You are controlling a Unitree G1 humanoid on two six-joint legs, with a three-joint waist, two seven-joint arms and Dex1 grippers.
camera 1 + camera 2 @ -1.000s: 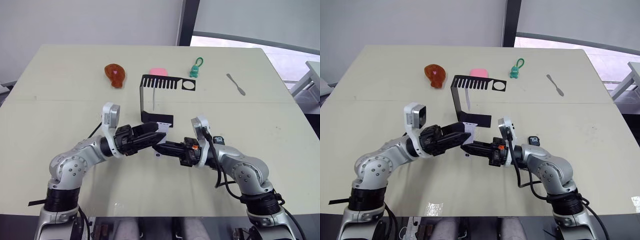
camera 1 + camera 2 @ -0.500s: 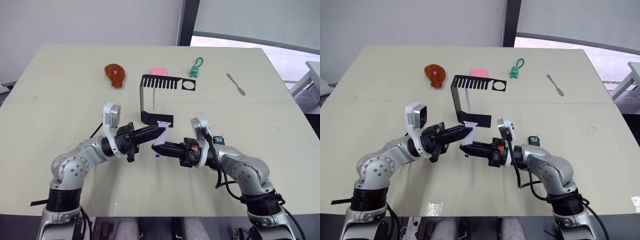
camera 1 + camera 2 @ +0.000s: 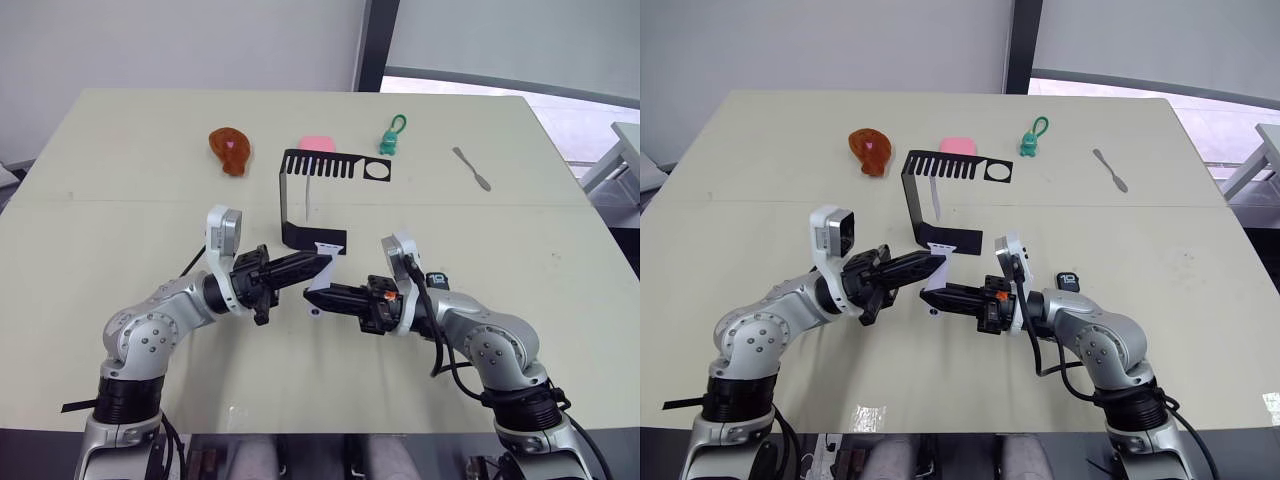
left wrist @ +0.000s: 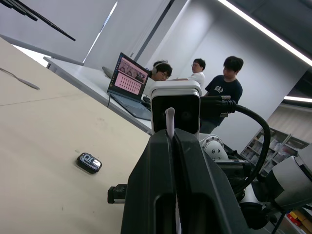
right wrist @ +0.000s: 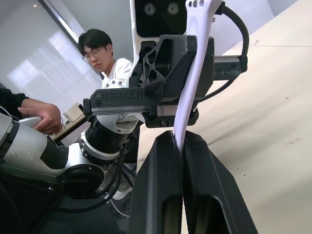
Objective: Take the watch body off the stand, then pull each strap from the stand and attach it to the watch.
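Beige table (image 3: pixel 120 180): left gripper (image 3: pixel 322 264) and right gripper (image 3: pixel 311 293) each clamp one strap (image 3: pixel 318 272) before the stand (image 3: pixel 312 200).

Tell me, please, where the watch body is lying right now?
In the head views the watch body lies flat on the table, on the robot's right, just behind the right forearm and off the stand.

The table (image 3: pixel 120 200) has a smooth, matt cream top with a faint sheen at its near edge; the stand (image 3: pixel 300 200) looks like thin matt black sheet. The strap (image 5: pixel 192 87) looks smooth, pale and rubbery; the spatula-like tool (image 3: pixel 470 168) is dull grey metal.
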